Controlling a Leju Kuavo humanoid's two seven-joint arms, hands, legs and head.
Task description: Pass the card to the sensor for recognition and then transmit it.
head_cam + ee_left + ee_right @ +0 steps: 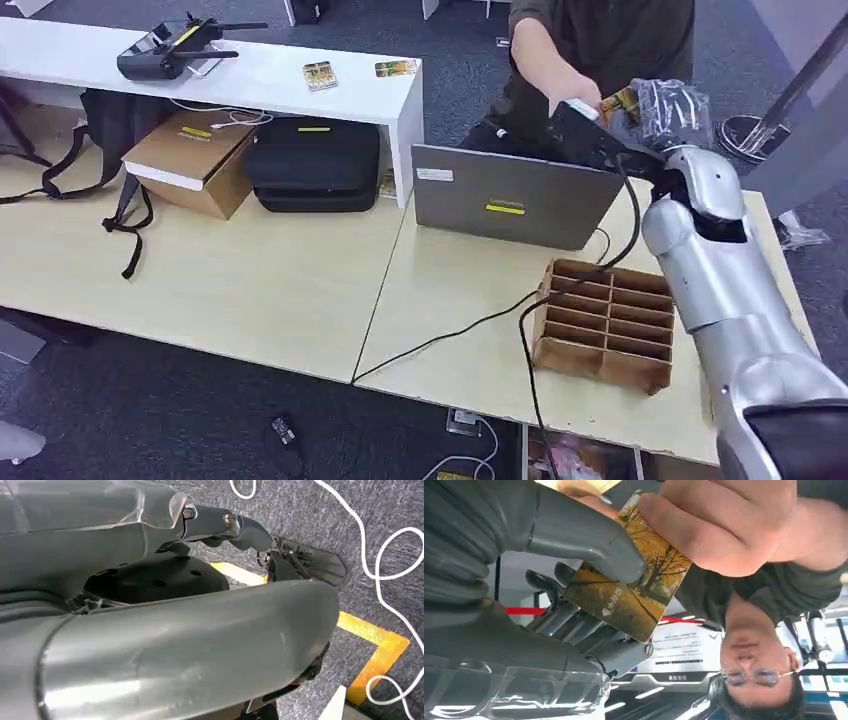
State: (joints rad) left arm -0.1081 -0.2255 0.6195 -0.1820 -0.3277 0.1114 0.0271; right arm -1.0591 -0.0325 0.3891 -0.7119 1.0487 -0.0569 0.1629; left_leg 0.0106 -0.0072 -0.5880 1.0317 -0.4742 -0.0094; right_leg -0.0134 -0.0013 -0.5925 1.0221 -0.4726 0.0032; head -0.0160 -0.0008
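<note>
- One yellow tree-printed plastic card sits pinched in the right hand, far right, beyond the grey laptop.
- A person's hand grips its far edge.
- Two more cards lie on the white shelf.
- The left hand hangs over carpet; its fingers lie straight, holding nothing.

the card shows golden yellow autumn trees with dark trunks and small white writing. the right hand is grey, with a silver arm. the laptop is grey with a yellow label. the divided box is brown, the table pale wood, the shelf white. in the left wrist view the carpet is dark grey with yellow tape and a white cable.
</note>
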